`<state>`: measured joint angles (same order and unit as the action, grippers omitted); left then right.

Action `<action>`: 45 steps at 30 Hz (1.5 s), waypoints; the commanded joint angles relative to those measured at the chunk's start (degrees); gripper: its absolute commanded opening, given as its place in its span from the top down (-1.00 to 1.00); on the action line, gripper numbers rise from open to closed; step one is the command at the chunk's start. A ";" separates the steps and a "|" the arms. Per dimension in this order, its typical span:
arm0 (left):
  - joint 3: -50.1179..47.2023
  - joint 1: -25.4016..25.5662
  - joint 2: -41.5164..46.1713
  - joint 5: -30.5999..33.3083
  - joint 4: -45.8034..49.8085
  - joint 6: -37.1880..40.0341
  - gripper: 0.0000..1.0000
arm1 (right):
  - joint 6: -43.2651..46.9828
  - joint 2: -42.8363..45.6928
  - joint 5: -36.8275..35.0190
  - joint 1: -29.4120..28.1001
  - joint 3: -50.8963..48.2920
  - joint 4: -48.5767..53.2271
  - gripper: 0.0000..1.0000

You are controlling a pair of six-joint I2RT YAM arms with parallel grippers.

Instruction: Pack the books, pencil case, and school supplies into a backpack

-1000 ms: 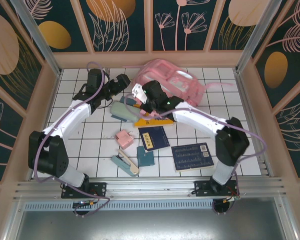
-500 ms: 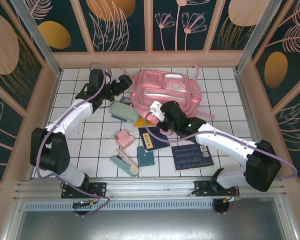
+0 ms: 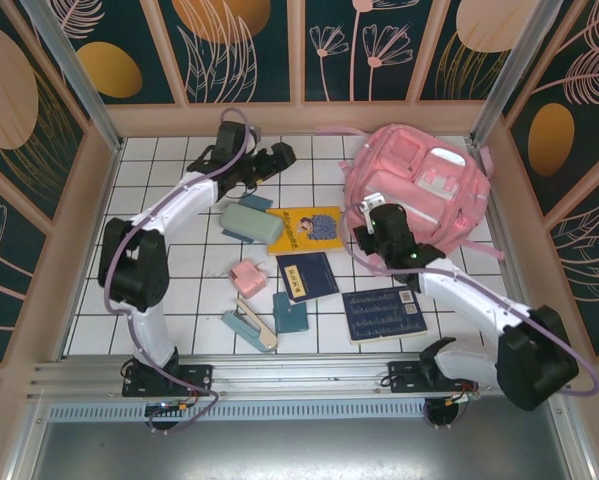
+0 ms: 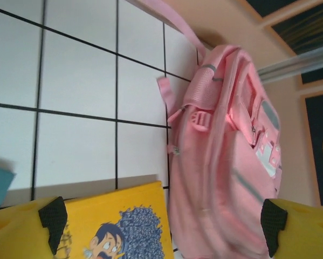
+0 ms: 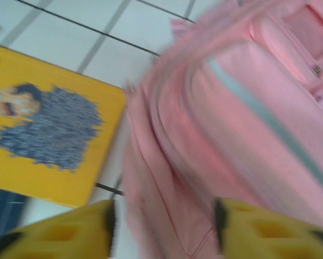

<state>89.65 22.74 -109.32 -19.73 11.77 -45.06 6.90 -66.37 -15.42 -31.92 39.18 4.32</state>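
The pink backpack (image 3: 419, 185) lies at the back right, also seen as backpack (image 4: 226, 151) and backpack (image 5: 236, 124). My right gripper (image 3: 367, 222) is at its left lower edge; the right gripper (image 5: 165, 218) is open, with loose pink fabric between the parted fingers. My left gripper (image 3: 282, 154) hovers at the back middle; the left gripper (image 4: 164, 220) is open and holds nothing. The yellow book (image 3: 304, 228) lies flat mid-table, with the mint pencil case (image 3: 249, 222) to its left. Two navy books (image 3: 307, 275) (image 3: 383, 313) lie nearer.
A pink squarish piece (image 3: 247, 277), a teal square (image 3: 289, 312) and a teal-and-cream stapler (image 3: 249, 328) lie near the front middle. Another teal square (image 3: 254, 202) sits behind the pencil case. Wooden walls (image 3: 499, 210) close in the tiled table; the backpack is close to the right wall.
The backpack slid from the back middle to the back right, uncovering the yellow book. The right gripper went with it and opened. The left gripper moved right along the back.
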 commanded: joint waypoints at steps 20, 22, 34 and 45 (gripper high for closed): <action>42.99 12.57 -41.29 -11.69 2.24 2.33 -0.95 | -42.85 -34.23 14.25 50.43 24.28 9.76 -0.54; 42.36 13.49 -41.41 -12.14 1.99 2.65 -0.95 | -39.33 -42.78 21.66 50.28 31.05 10.36 -0.55; 29.28 18.87 -32.48 -12.99 -0.50 5.82 -0.86 | -25.02 -60.18 37.99 37.96 55.23 15.08 -0.55; 34.69 22.84 -30.10 -4.71 8.26 12.56 -0.97 | -24.87 -61.30 29.93 30.15 68.36 19.18 -0.71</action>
<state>120.33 43.07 -142.54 -25.34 21.71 -38.15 -16.12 -130.45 11.81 1.65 106.10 17.45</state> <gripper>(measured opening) 0.986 0.824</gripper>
